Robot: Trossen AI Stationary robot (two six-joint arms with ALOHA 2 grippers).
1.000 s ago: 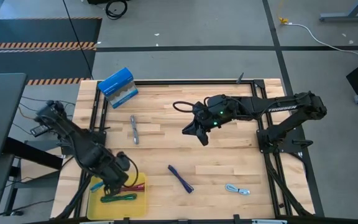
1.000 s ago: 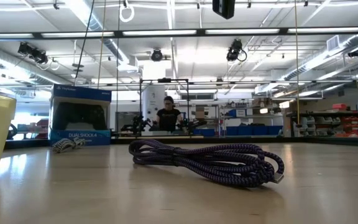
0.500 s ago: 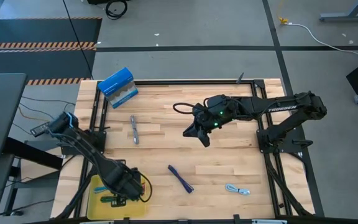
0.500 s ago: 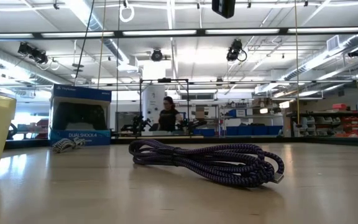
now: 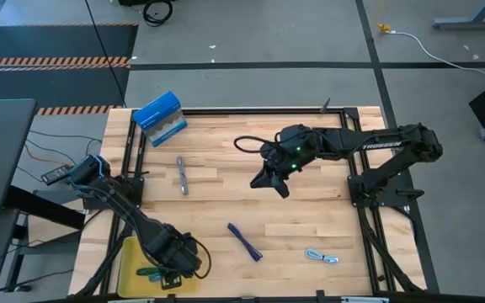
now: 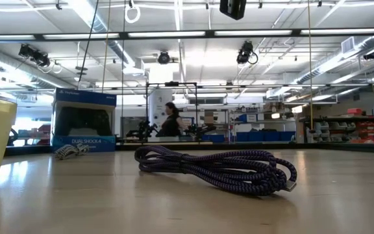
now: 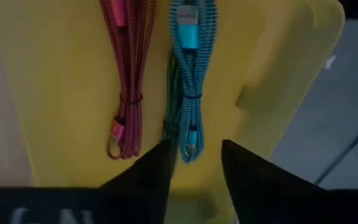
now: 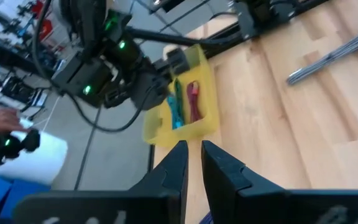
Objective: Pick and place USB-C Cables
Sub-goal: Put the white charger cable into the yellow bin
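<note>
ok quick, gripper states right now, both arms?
Left gripper: open, empty, above the yellow tray.
Right gripper: narrow gap between fingers, empty, above the table.

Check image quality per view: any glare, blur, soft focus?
Low view: ceiling strip lights glare; purple cable sharp, background soft. Left wrist view: left gripper fingers blurred, teal cable and magenta cable slightly soft on the yellow tray. Right wrist view: slightly soft overall. High view: evenly lit.

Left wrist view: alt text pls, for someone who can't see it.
Teal cable and magenta cable lie side by side in the yellow tray, a dark green cable peeking between them. The left gripper hangs open over the teal cable's end.
</note>
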